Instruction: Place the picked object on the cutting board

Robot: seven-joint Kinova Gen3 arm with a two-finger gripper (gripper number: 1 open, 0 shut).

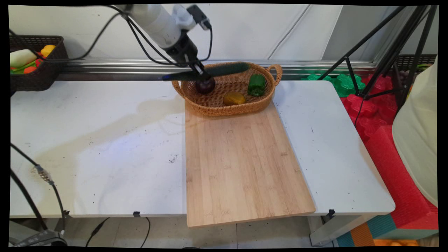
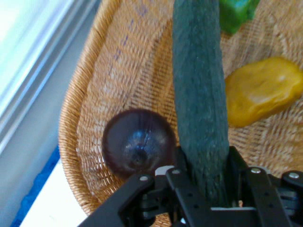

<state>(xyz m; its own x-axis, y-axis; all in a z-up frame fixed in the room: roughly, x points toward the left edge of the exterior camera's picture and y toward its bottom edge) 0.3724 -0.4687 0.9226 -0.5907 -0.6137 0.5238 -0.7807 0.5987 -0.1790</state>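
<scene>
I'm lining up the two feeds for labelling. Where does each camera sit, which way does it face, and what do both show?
Main view: fixed above the table's near side, looking down across it to the wall; shows the arm and claw.
Hand view: on the hand, looking along the claw into the basket; shows black linkage.
Shared: claw shut on the cucumber, dark round vegetable, yellow vegetable, green pepper.

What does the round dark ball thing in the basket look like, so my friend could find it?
Find the wicker basket at the far end of the wooden board. At its left end, under the gripper holding the long cucumber, lies a dark purple ball. It alone is round and shiny dark; its neighbours are yellow and green.
</scene>
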